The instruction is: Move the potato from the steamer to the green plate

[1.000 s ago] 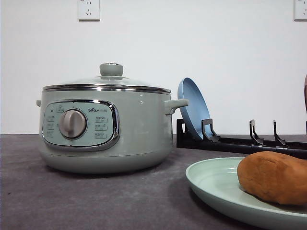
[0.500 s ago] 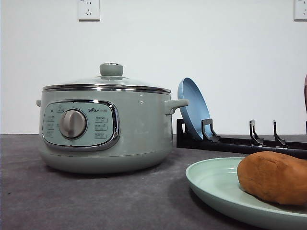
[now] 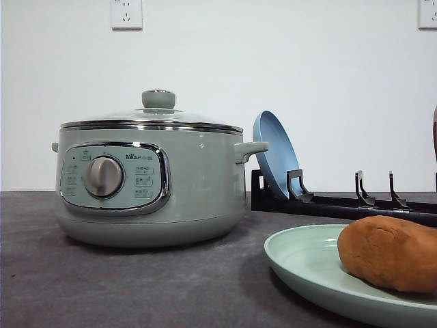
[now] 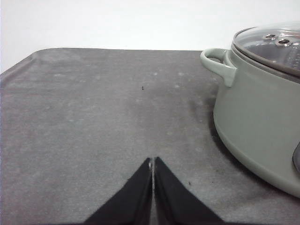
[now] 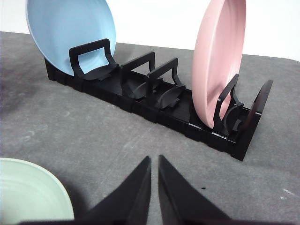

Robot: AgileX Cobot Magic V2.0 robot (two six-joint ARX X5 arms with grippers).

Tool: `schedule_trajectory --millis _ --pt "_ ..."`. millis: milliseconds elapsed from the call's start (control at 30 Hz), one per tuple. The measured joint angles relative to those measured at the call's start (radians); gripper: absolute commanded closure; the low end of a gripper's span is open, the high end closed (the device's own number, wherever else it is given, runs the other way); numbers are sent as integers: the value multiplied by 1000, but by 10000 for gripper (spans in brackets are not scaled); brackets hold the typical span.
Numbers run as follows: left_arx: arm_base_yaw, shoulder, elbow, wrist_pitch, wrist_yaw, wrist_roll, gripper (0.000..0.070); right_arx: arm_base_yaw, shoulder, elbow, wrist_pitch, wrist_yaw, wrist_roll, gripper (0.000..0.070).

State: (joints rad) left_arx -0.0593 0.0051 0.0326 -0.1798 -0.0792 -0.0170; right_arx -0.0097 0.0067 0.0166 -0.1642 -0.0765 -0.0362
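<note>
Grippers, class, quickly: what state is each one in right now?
Left gripper: shut, empty, over bare mat.
Right gripper: shut, empty, facing the dish rack.

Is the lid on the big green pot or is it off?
On. The glass lid sits flat on the steamer rim, knob on top, with no gap showing.

A plain white wall (image 3: 341,82) carries two white wall sockets, one at eleven o'clock (image 3: 126,14), one at one o'clock (image 3: 428,14), above the dark grey felt-like tabletop (image 3: 136,287)
</note>
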Motion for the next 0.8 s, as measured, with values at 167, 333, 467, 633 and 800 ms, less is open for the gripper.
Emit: schedule_trajectory --millis 167,333,467,633,800 --pt "0 0 0 0 0 0 700 0 0 0 0 0 0 684" --pt "0 0 0 0 0 0 700 0 0 0 0 0 0 684" --pt "0 0 0 0 0 0 700 0 0 0 0 0 0 683" --pt "0 0 0 0 0 0 700 0 0 0 0 0 0 684" --pt "0 0 0 0 0 0 700 0 0 0 0 0 0 683"
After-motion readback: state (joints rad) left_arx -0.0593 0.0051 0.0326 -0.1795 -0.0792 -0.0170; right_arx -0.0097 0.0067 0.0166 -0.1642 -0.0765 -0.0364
